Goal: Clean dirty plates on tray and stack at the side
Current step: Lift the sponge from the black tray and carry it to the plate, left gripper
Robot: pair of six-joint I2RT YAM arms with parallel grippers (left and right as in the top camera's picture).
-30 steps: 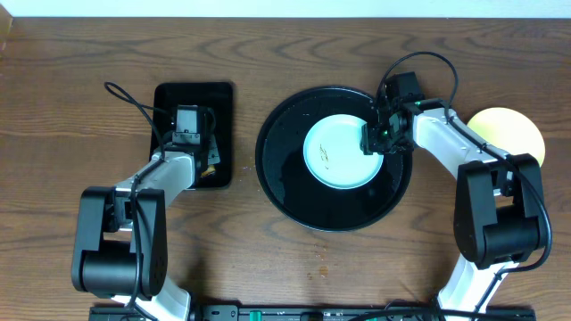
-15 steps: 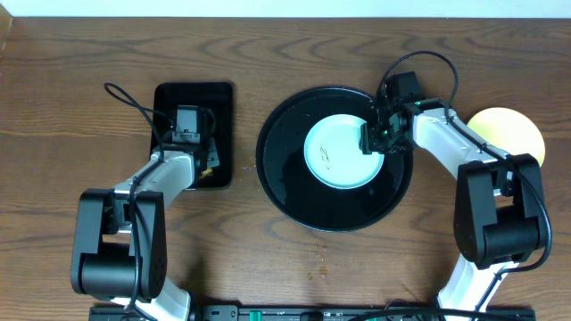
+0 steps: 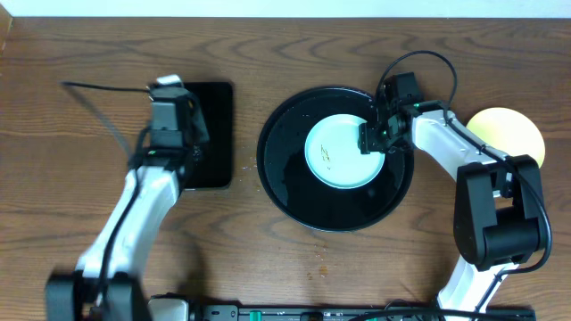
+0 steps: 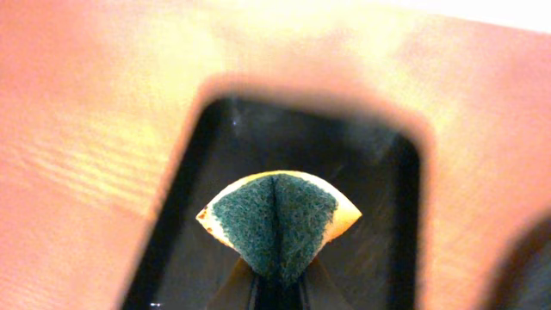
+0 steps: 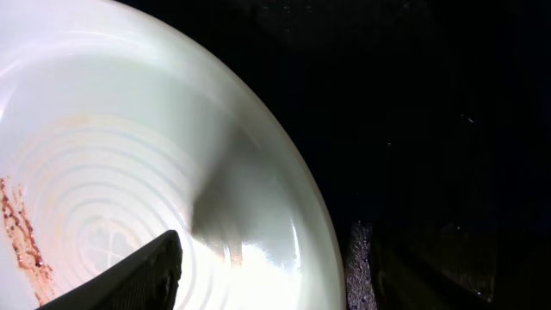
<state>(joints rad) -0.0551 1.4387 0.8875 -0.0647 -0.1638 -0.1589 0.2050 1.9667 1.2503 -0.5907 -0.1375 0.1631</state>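
Mint-blue smeared plate (image 3: 337, 153) sits unwiped on the central black tray (image 3: 285, 183), the right gripper (image 3: 371, 141) with wide jaws astride its rim. Left gripper (image 3: 174, 134), upper left, pinches a sponge (image 4: 277, 220). Yellow plate (image 3: 516, 129) lies aside, right.

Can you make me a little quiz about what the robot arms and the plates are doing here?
1. True or false: the left gripper is pinching a folded green-and-yellow sponge.
2. What colour is the plate lying in the round black tray? A) yellow B) pale blue C) red
3. Fill in the blank: the yellow plate is not in the round black tray; it lies on the wooden ___.

Key: 1. True. 2. B. 3. table.
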